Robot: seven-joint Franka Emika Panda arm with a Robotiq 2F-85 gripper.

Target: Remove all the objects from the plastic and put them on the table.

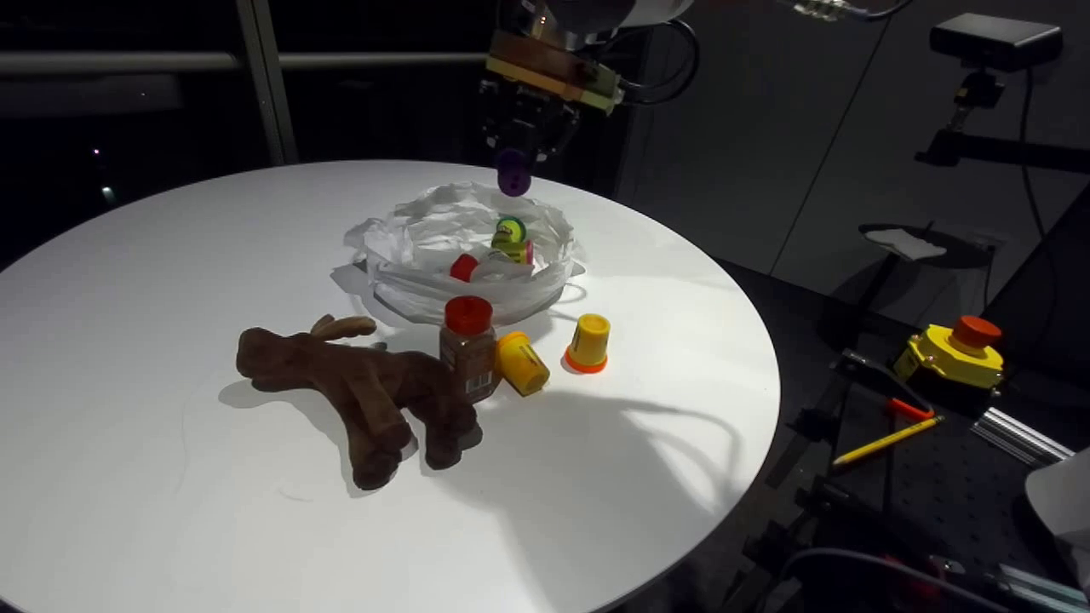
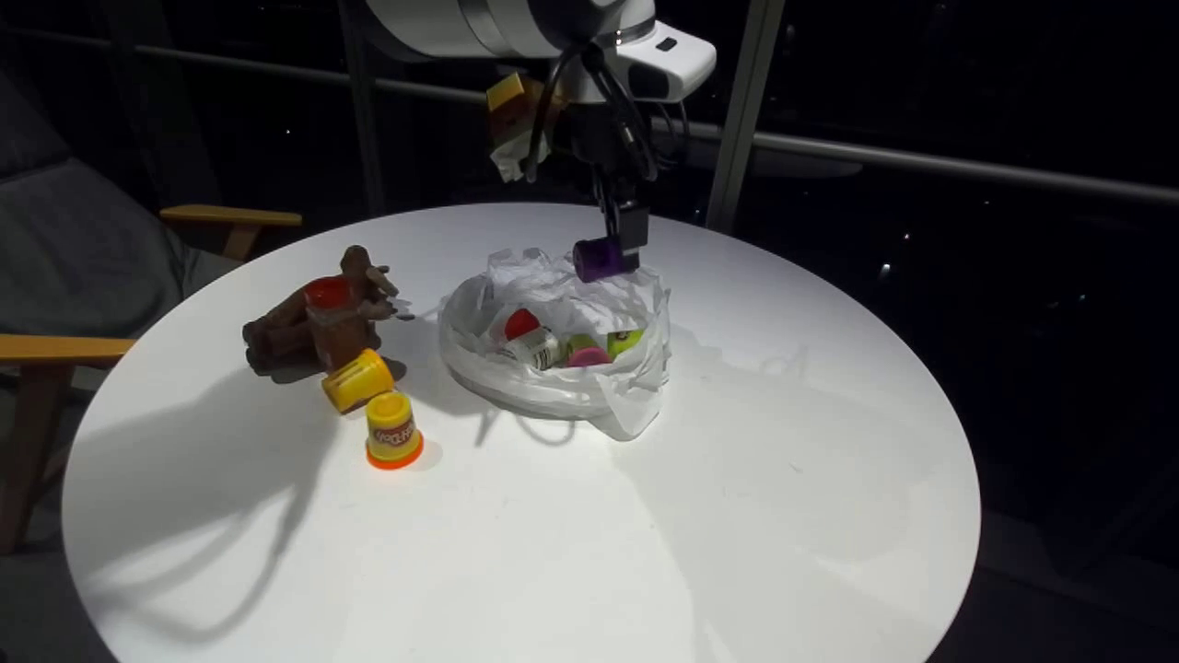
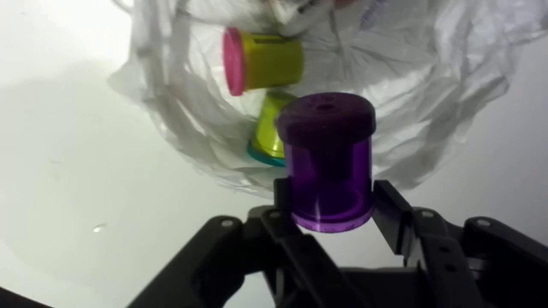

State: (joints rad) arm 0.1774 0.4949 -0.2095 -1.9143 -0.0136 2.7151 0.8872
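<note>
The gripper [image 3: 332, 194] is pinching a purple container [image 3: 327, 162] by its see-through end, held above the edge of the crumpled plastic bag [image 1: 417, 294]. Below it, inside the bag, lie a pink-lidded tub [image 3: 272, 62], a green-lidded tub [image 3: 269, 132] and a red-capped item [image 2: 521, 323]. Well away from it, the brown plush [image 1: 341, 366], red-capped bottle [image 1: 468, 366], tipped yellow tub [image 1: 522, 363] and upside-down yellow tub [image 1: 589, 340] rest on the white table [image 1: 170, 477]. I'd say they're midway through: this piece is lifted out, not yet placed. Next it wants carrying sideways past the rim, lowering to the table, then letting go.
</note>
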